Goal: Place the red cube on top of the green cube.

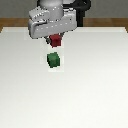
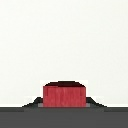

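The small dark-red cube (image 1: 55,40) sits between the fingers of my gripper (image 1: 55,42), which is shut on it, just under the grey hand. The slightly larger dark-green cube (image 1: 53,60) rests on the white table, nearer the camera than the red cube and a little toward the exterior view's left. The two cubes are apart. In the wrist view the red cube (image 2: 63,96) fills the space between the dark fingertips of the gripper (image 2: 63,101). The green cube does not show there.
The white table (image 1: 95,85) spreads around both cubes. Its far edge meets a brown floor strip (image 1: 12,22) behind the arm. Nothing else stands on it.
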